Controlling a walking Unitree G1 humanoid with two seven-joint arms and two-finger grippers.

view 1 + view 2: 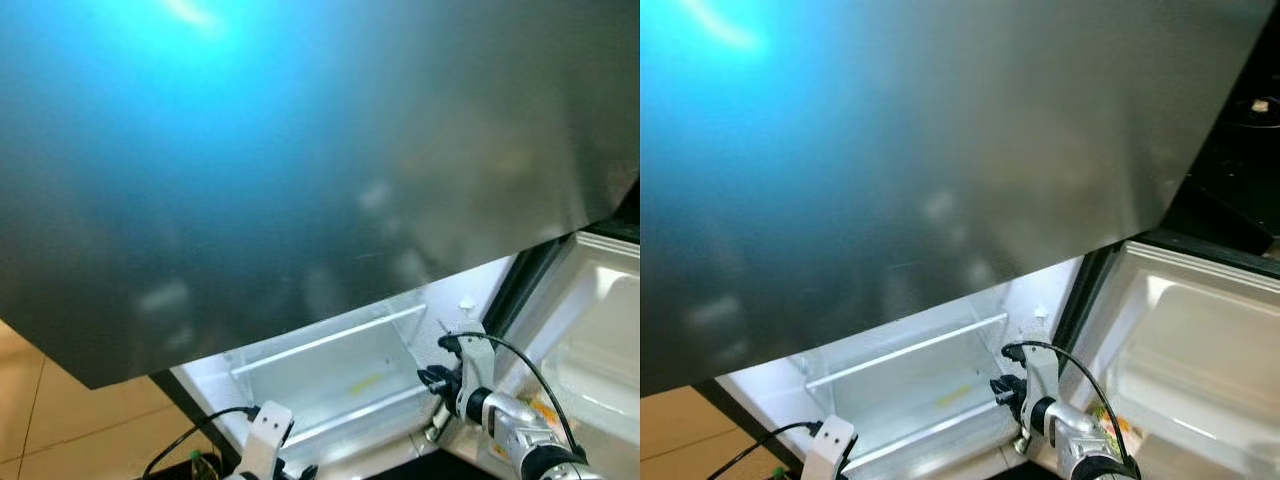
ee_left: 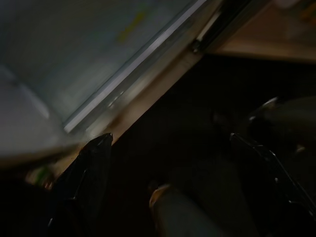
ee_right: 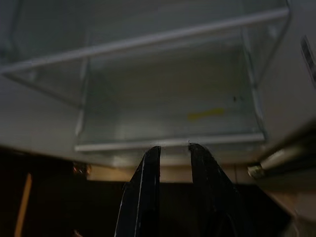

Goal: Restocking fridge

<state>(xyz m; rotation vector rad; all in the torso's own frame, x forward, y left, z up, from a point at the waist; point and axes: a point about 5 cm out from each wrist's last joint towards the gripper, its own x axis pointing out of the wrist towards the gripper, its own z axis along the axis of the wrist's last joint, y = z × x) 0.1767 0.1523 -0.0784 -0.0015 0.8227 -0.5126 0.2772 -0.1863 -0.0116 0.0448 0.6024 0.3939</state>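
Observation:
A wide grey steel fridge door (image 1: pixel 300 180) hangs over most of the head views. Below it the open white fridge compartment holds clear shelves (image 1: pixel 340 370) with a small yellow mark and nothing on them. My right arm (image 1: pixel 490 405) reaches up beside the shelves' right end. Its gripper (image 3: pixel 174 148) faces the shelves (image 3: pixel 168 113) from just in front, fingers close together with nothing between them. My left wrist (image 1: pixel 265 430) sits low under the shelves' left part. The left gripper (image 2: pixel 173 153) is open over a dark space; a blurred pale shape lies below it.
A fridge door with a white inner side (image 1: pixel 600 330) stands open at the right, with a small coloured item (image 1: pixel 545 405) at its lower edge. Tan floor tiles (image 1: pixel 40 420) show at the lower left. A black door frame (image 1: pixel 525 280) separates shelves and door.

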